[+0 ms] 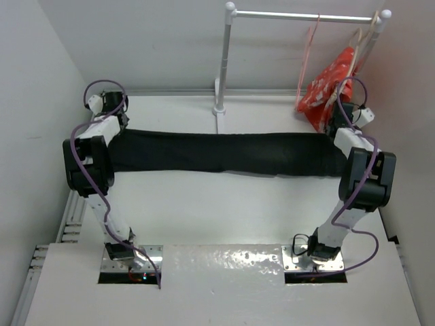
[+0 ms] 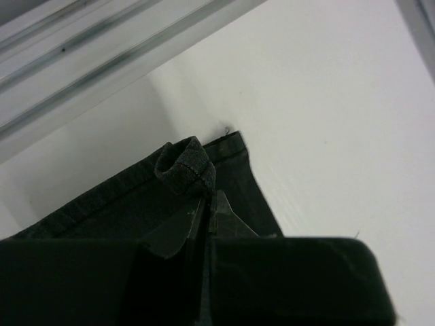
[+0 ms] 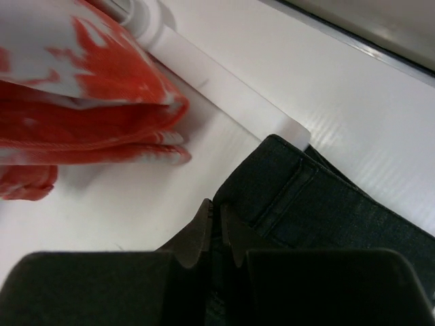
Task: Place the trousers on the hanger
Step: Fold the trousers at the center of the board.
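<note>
The black trousers are stretched in a long band across the table between my two arms. My left gripper is shut on the trousers' hem end, which bunches up at the fingertips. My right gripper is shut on the trousers' waist end, next to a seam. In the top view the left gripper is at the band's left end and the right gripper at its right end. The thin pink-red hanger hangs from the rail at the back right.
A white rail stand rises at the back centre, its bar running right. A red white-patterned cloth hangs on a pale hanger right behind the right gripper, and shows close in the right wrist view. Walls close both sides.
</note>
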### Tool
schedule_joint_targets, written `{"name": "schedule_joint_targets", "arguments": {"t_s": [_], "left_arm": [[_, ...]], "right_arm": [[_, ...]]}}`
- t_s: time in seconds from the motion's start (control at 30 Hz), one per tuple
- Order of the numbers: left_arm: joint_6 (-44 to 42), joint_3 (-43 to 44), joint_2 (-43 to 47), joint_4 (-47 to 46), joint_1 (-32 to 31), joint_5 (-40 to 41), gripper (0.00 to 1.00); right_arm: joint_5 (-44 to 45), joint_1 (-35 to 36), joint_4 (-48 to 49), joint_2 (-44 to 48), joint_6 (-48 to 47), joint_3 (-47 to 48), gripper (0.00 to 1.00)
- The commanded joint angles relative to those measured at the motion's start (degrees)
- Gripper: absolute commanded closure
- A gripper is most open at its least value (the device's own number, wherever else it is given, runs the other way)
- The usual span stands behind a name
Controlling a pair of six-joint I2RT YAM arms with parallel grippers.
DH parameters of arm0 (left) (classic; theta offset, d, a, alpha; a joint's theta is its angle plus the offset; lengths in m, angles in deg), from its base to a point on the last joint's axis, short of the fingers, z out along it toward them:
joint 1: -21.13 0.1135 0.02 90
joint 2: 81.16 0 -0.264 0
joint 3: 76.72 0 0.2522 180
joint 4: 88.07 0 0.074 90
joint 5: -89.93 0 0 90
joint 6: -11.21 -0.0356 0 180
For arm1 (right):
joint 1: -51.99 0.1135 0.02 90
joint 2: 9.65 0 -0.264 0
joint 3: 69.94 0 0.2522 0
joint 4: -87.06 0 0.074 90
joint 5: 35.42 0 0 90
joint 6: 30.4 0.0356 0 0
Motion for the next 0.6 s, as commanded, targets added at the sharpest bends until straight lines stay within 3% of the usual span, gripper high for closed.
{"name": "schedule_joint_targets", "arguments": {"t_s": [0.0,0.03,0.1,0.13,0.17,0.23,0.3,0.47,0.5,0.57], "left_arm": [[-2.04,3.65,-1.28,-1.70,0.63,4.47,0.99],[-2.39,3.56,-1.37,-1.96,0.63,4.03,0.97],[-2.91,3.30,-1.37,-2.48,0.54,2.72,0.81],[-3.27,3.12,-1.02,-2.75,0.63,2.45,0.67],[-3.88,3.12,-0.85,-2.75,0.63,2.36,0.61],[-4.41,3.38,0.55,-2.14,0.63,3.41,0.50],[-5.81,2.86,2.05,-1.43,0.63,4.81,0.48],[-5.48,-4.05,10.39,1.90,0.63,4.82,0.50],[-4.86,-6.17,11.88,2.00,0.72,4.03,0.53],[-3.72,-12.74,16.63,1.73,0.89,1.23,0.58]], "right_arm": [[2.66,-0.74,4.17,-0.77,0.12,2.38,0.96],[2.22,-0.74,4.44,-0.60,0.47,2.03,0.92],[0.29,-0.65,6.97,0.88,0.56,-0.25,0.62],[-1.20,-0.74,7.16,1.59,0.73,-0.95,0.49],[-2.43,-0.74,6.99,2.21,0.82,-1.92,0.40],[-3.58,-0.74,6.64,5.36,2.22,-5.06,0.34],[-6.21,-0.74,9.27,9.67,2.93,-8.06,0.24],[-14.19,-0.74,12.35,18.63,6.09,-18.35,0.18],[-15.53,-0.65,12.96,20.13,6.88,-20.10,0.20],[-18.42,-0.65,15.50,25.13,8.20,-25.90,0.45]]}}
